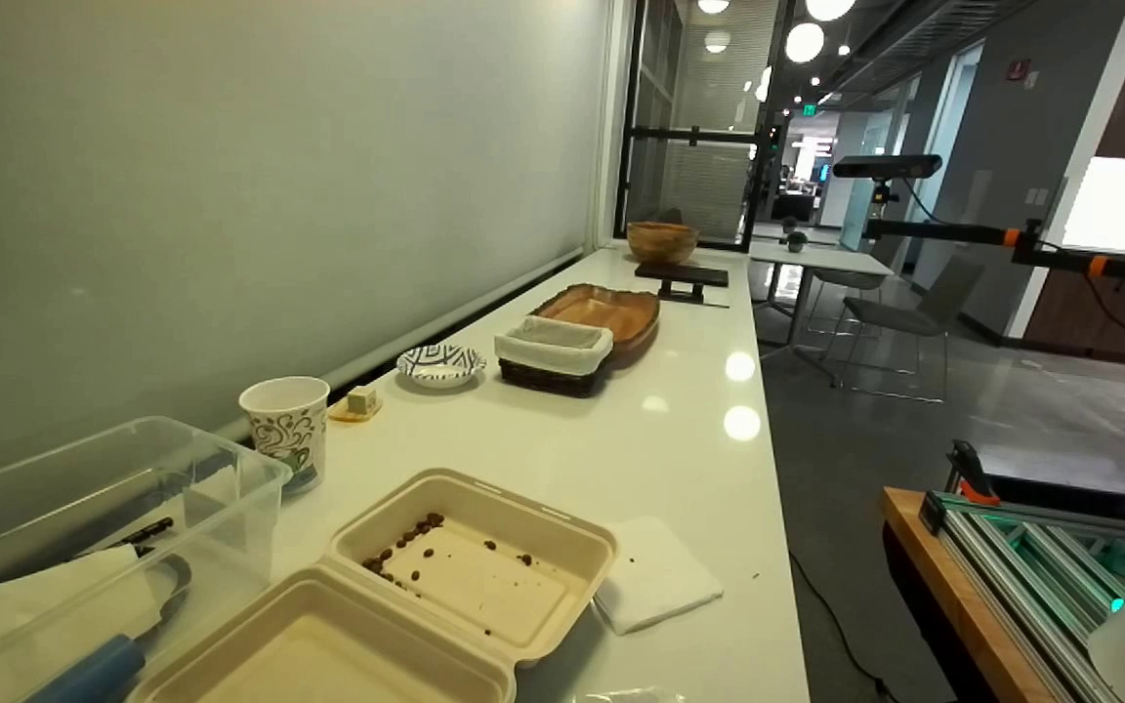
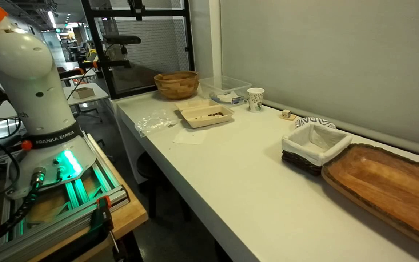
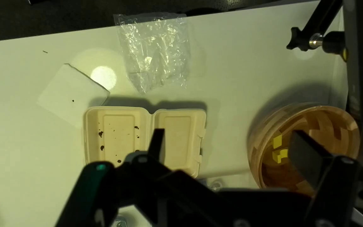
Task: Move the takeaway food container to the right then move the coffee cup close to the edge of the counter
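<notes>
The takeaway food container (image 1: 499,600) is a beige clamshell lying open on the white counter (image 1: 680,459), dark crumbs in one half. It also shows in an exterior view (image 2: 202,117) and in the wrist view (image 3: 178,135). The coffee cup (image 1: 291,430) stands upright beside the clear tub, near the wall; it also shows in an exterior view (image 2: 255,100). In the wrist view I cannot make it out with certainty. My gripper (image 3: 230,138) is open and empty above the counter. One finger overlaps the container in view, the other the wooden bowl. Only one exterior view shows the gripper.
A clear tub (image 2: 227,85) stands behind the container, a wooden bowl (image 3: 254,151) near it. A napkin (image 3: 71,91) and crinkled plastic bag (image 3: 158,53) lie on the edge side. A patterned bowl (image 1: 440,366), lined basket (image 2: 316,142) and wooden tray (image 2: 387,182) stand farther along.
</notes>
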